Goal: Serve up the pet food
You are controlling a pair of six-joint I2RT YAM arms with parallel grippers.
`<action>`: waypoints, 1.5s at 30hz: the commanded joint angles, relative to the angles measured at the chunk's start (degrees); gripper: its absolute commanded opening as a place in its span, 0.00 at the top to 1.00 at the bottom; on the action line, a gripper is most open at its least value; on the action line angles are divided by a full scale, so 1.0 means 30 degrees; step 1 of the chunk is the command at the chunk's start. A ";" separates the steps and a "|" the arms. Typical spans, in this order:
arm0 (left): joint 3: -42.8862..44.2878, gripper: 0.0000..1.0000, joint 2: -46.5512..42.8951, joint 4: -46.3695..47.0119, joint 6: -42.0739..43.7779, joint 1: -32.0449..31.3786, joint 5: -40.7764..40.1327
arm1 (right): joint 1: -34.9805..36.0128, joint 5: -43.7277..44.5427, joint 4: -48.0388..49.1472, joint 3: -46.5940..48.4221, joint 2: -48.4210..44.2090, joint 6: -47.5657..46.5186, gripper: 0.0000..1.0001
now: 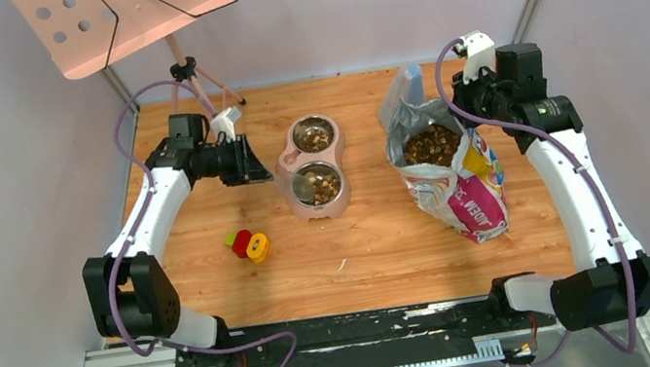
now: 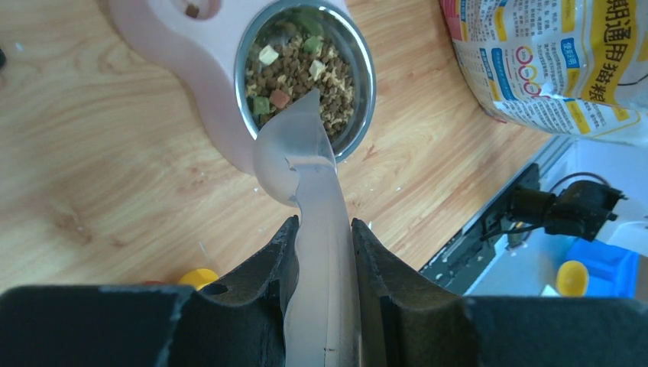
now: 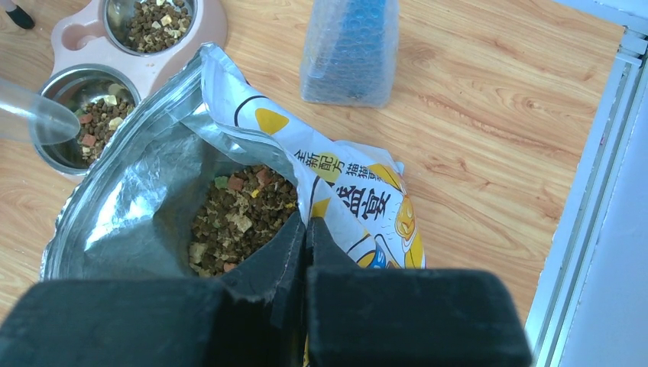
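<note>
The left jaws (image 2: pixel 322 229) are closed on the handle of a clear plastic scoop (image 2: pixel 306 153). The scoop's tip reaches over the rim of the near bowl (image 2: pixel 365 76) in a pink double feeder (image 1: pixel 287 165) at mid-desk. The kibble (image 2: pixel 298 69) lies in three places. It fills that near bowl, it sits in the far bowl (image 1: pixel 314 134), and it forms a heap (image 1: pixel 431 144) inside the open bag (image 1: pixel 464 186) to the feeder's right. Small green, orange and pale cubes are mixed among the brown pellets.

The right jaws (image 3: pixel 304 229) are shut on the bag's rim, one finger on the foil lining and the other on the printed outside, and the mouth stands open. The bag leans with its mouth toward the far side of the desk (image 1: pixel 390 242).

The bag is white, yellow and pink, with Chinese print. In the left wrist view "通用猫粮" reads in dark characters on yellow. In the right wrist view "全新配方" runs beside the rim, with larger characters below it that the fold partly hides. A pink panel facing the top camera carries white Latin letters, upside down and too small to read surely.

A blue thing in bubble wrap (image 3: pixel 350 50) stands just behind the bag. A red-and-yellow toy (image 1: pixel 248 245) lies near the feeder, toward the left arm's base. A pink music stand (image 1: pixel 131 12) rises at the far left corner.
</note>
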 commanded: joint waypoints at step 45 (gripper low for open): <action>-0.0414 0.97 0.4647 -1.1087 0.5607 -0.0655 0.3098 | -0.0298 -0.0179 0.1289 -0.0270 -0.0634 -0.0083 1.00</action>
